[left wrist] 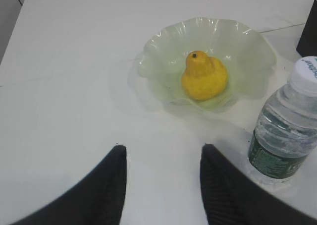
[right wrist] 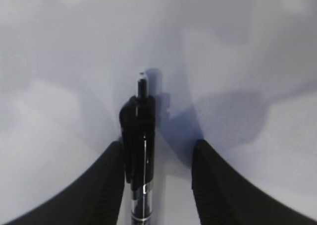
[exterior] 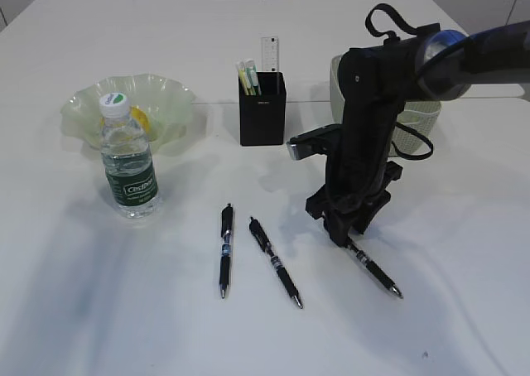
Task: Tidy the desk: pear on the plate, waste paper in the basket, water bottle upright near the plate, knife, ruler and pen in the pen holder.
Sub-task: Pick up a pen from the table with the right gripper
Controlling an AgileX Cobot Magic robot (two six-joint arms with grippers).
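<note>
White desk (exterior: 99, 310). Plate (left wrist: 247, 51), pale green with ruffled rim, sits far left; the pear (left wrist: 204, 77) is inside it, roughly centred, stem end up. Water bottle (exterior: 128, 156) stands upright just in front of the plate, white cap on, green label facing the camera.

Pen holder (exterior: 262, 108), black and square, stands mid-desk behind the pens. In it: the clear ruler (exterior: 269, 55) poking up at the back, plus a few pale yellow-green sticks at the left corner, which might be a knife or pens, too small to tell.

Basket (exterior: 418, 115), sage green, sits right of the holder, mostly hidden behind the right arm; contents not visible.

Three black pens lie on the desk in front: left pen (exterior: 225, 249), middle pen (exterior: 275, 262), right pen (exterior: 374, 271).

Right gripper (right wrist: 153, 160) is down over the right pen, jaws about half open and straddling it; the pen lies nearer the left finger, and contact is unclear. No grip on it.

Left gripper (left wrist: 163, 158) hangs over bare desk near the plate and bottle, jaws half open, nothing between them.
</note>
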